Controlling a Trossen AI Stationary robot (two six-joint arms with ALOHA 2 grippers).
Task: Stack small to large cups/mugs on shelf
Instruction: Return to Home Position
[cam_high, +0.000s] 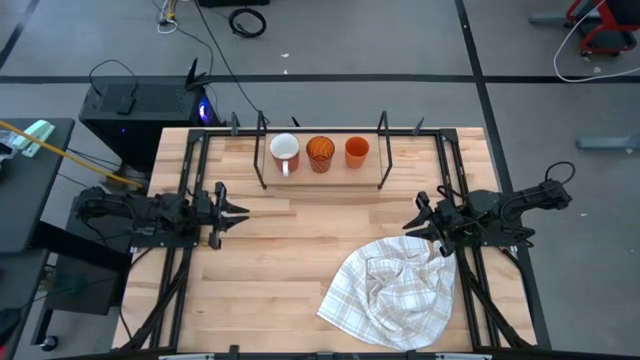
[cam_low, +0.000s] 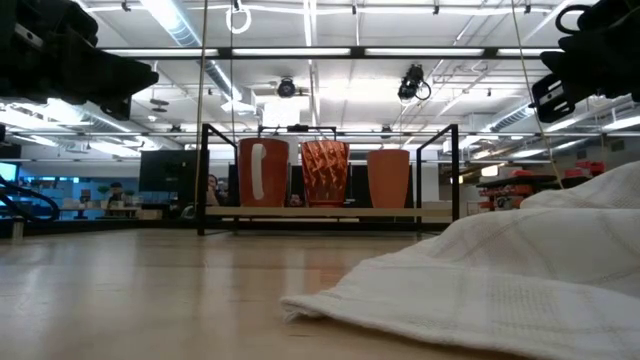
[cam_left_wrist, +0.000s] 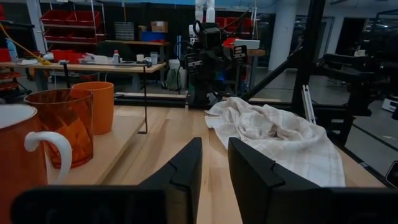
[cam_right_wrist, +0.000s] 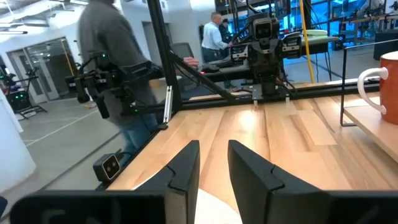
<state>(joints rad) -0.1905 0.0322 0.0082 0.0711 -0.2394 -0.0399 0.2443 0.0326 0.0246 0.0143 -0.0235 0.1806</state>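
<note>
On the shelf (cam_high: 320, 175), a low wooden board with black wire uprights at the table's far middle, three vessels stand upright side by side on their bases. From left to right they are a mug (cam_high: 285, 150) with a white handle, a translucent dark-orange tumbler (cam_high: 320, 152) and a smaller orange cup (cam_high: 357, 151). They also show in the low view: mug (cam_low: 263, 172), tumbler (cam_low: 325, 172), cup (cam_low: 389, 177). My left gripper (cam_high: 243, 211) hovers near the table's left side, partly open and empty (cam_left_wrist: 215, 146). My right gripper (cam_high: 410, 222) hovers at the right, partly open and empty (cam_right_wrist: 214, 146).
A white checked cloth (cam_high: 395, 290) lies crumpled on the table's near right, just under and in front of my right gripper. Black frame rails (cam_high: 190, 170) run along both side edges. People (cam_right_wrist: 118, 74) stand in the room beyond the table. Bare wood lies between the grippers and the shelf.
</note>
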